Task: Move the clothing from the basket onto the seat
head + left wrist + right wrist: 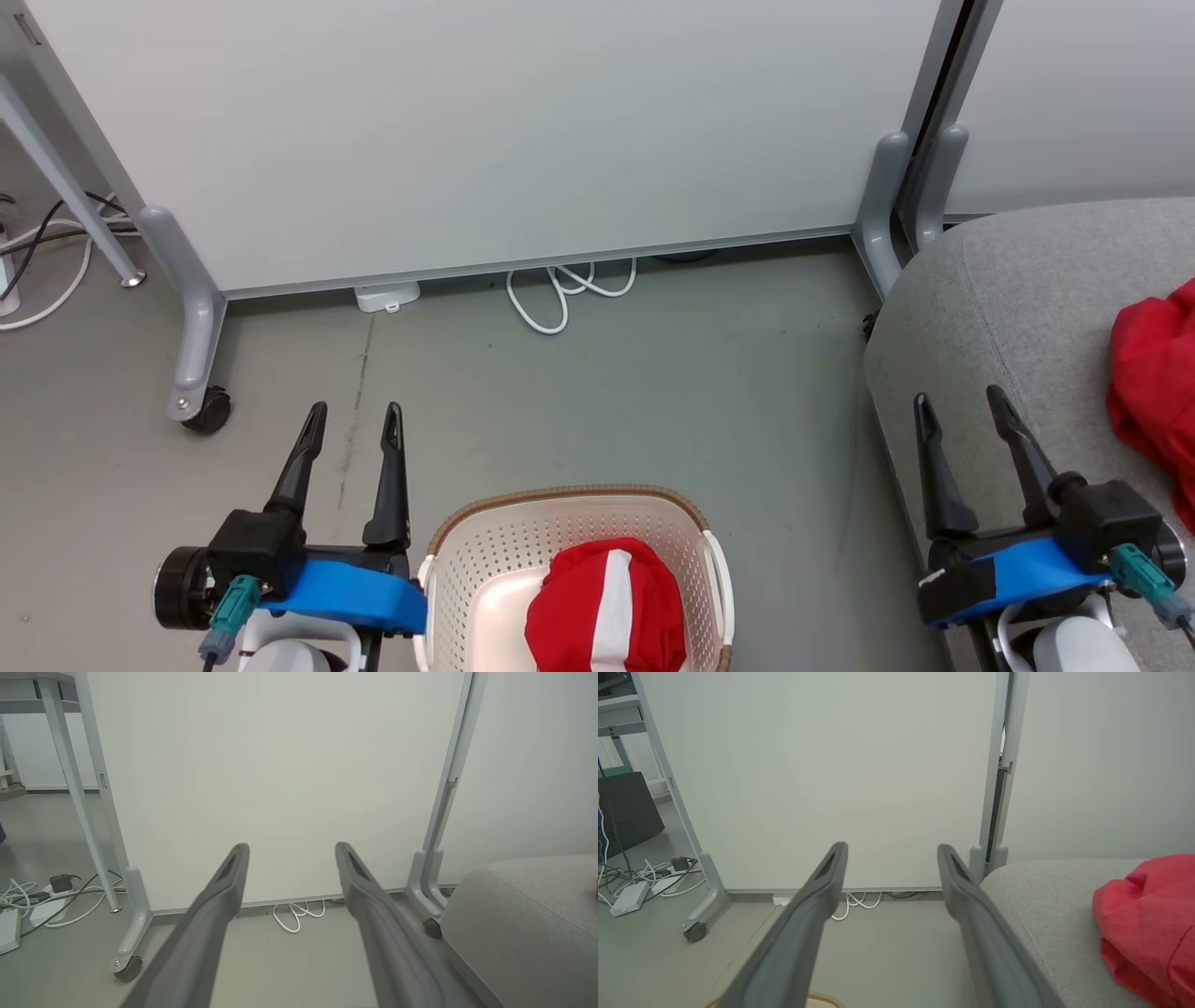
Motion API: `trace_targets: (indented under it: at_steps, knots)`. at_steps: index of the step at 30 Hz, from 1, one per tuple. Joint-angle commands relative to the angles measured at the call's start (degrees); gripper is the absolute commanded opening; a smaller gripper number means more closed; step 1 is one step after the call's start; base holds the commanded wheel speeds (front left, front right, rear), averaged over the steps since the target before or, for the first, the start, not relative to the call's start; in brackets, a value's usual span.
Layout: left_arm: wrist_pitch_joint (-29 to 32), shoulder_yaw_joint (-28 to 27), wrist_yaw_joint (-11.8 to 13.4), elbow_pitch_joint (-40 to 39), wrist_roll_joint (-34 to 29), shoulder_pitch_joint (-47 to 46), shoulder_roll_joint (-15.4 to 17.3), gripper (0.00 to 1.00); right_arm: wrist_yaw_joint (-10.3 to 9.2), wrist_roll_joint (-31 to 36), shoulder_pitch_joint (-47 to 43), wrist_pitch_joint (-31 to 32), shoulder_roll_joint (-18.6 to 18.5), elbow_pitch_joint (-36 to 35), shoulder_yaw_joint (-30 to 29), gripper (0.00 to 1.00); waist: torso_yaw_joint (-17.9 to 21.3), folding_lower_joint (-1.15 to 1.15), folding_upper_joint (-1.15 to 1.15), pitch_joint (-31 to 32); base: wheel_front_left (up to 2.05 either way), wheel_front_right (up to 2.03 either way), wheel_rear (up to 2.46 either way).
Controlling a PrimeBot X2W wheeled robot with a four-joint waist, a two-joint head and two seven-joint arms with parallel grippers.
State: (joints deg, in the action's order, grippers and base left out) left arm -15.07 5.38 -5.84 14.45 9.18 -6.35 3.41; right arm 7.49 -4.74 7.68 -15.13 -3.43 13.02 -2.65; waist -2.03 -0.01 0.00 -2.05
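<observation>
Both arms low, one on each side of the basket, forearms roughly level, fingers pointing forward away from the robot.

Left gripper: just left of the basket, wrist with its blue band next to the basket's left handle. Hangs over bare floor. Fingers spread wide, nothing between them. Left wrist view confirms this, with a wide gap and floor and partition panel seen through it.

Right gripper: well right of the basket, over the near left edge of the seat. Fingers also spread wide and empty, tips angled slightly left. In the right wrist view the right finger crosses the seat's edge and the left finger is over floor. A sliver of the brown basket rim shows at the bottom of that view.

Striped garment: inside the basket, bunched in a mound toward the near side, white stripe running up the middle. Neither gripper touches it.

Plain red garment: on the seat, far right of the basket, crumpled, cut off by the frame edge. It is right of the right gripper and apart from it.

The basket sits on the floor, seat to its right with a floor gap between. Beyond the basket stands the partition panel on wheeled feet, with a white cable coiled under its bottom edge and a caster ahead of the left gripper, to its left.
</observation>
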Motion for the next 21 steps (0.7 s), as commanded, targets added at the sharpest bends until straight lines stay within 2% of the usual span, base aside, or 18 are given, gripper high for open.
trace_targets:
  at_steps: [1,21]
  knots:
    - [-0.2,-0.5,-0.2,0.1,-0.2,0.3,0.0,1.0,0.01,-0.4,-1.1,0.0,0.2,0.1,0.2,1.0,-0.1,0.01,0.0,0.1,0.0,0.0,0.0]
    - [-0.2,-2.0,-1.4,1.0,-0.9,1.1,-0.5,1.0,0.01,-1.5,-2.4,0.0,0.6,0.6,0.9,1.0,-0.3,0.01,0.0,0.5,0.0,0.0,0.0]
